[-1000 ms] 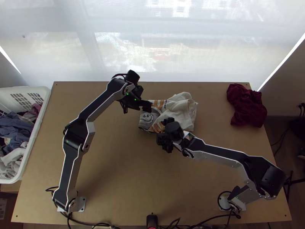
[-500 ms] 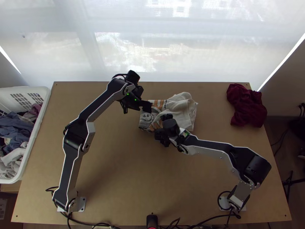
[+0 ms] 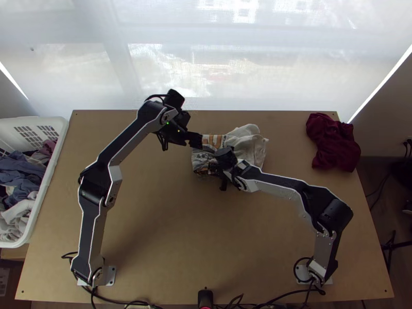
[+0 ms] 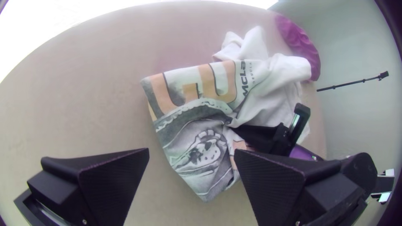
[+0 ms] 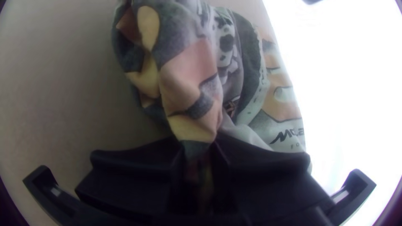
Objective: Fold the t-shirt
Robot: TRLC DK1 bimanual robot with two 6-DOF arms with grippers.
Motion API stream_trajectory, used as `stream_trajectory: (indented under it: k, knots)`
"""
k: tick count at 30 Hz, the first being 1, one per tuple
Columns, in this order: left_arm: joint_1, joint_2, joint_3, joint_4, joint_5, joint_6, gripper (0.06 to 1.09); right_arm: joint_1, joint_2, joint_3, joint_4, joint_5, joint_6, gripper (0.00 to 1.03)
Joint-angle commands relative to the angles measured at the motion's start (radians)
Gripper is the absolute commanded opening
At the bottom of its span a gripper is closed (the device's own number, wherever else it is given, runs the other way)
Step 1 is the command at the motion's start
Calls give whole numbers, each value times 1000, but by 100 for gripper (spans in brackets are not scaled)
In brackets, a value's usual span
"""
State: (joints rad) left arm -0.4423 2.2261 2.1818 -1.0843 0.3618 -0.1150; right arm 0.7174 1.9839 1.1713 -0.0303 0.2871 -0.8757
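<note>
**T-shirt [image 3: 248, 143] bunched in the right pincer [image 5: 198, 146], folding at an early stage**

The shirt lies on the far half of the wooden surface [image 3: 170, 232], near the middle, between the two arms' working ends. It is rumpled and doubled over on itself, with no neat rectangle to it. As I judge it, the job is barely begun: the cloth is gathered into a loose heap, and the spreading, squaring and proper folding all remain. The step in hand looks like tugging or turning the printed part to open it out.

The right pincer is closed on a gathered pinch of the printed cloth; whether that is hem, sleeve or body I cannot tell. The left pincer [image 4: 191, 151] stands open beside the printed end, its fingers wide apart with nothing between them.

Seen from above, the shirt's long axis runs roughly left to right, tilting a little away from the arms' bases toward the right. The printed part points to the left arm's side, the plain white part toward the maroon cloth [image 3: 333, 141] at the far right corner. Which end carries the collar I cannot tell. A laundry basket [image 3: 51, 122] of clothes stands at the left edge.
</note>
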Motion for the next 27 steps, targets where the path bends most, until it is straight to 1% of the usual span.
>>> stream_trajectory:
  k: [1, 4, 7, 13, 15, 19, 22, 25, 27]
  knots:
    - [47, -83, -7, -49, 0, 3, 104, -53, -88, 102, -155, -17, 113, 3]
    - [86, -143, -20, -69, 0, 6, 104, -85, -191, 137, -212, -29, 146, 3]
    - [128, -214, -57, -77, 0, 20, 104, -122, -284, 166, -261, -35, 155, 3]
    - [189, -335, -139, -88, 0, 21, 104, -245, -438, 199, -315, -52, 164, 3]
    - [208, -375, -171, -88, -1, 21, 104, -291, -482, 203, -322, -62, 181, 3]
    - [243, -447, -235, -88, -1, 21, 104, -394, -565, 208, -344, -78, 205, 3]
    - [266, -494, -284, -88, -4, 21, 104, -484, -616, 211, -359, -115, 211, 3]
    - [286, -539, -324, -86, -6, 21, 104, -598, -651, 223, -362, -163, 210, 3]
    - [297, -566, -349, -86, -7, 21, 104, -693, -657, 248, -364, -210, 210, 3]
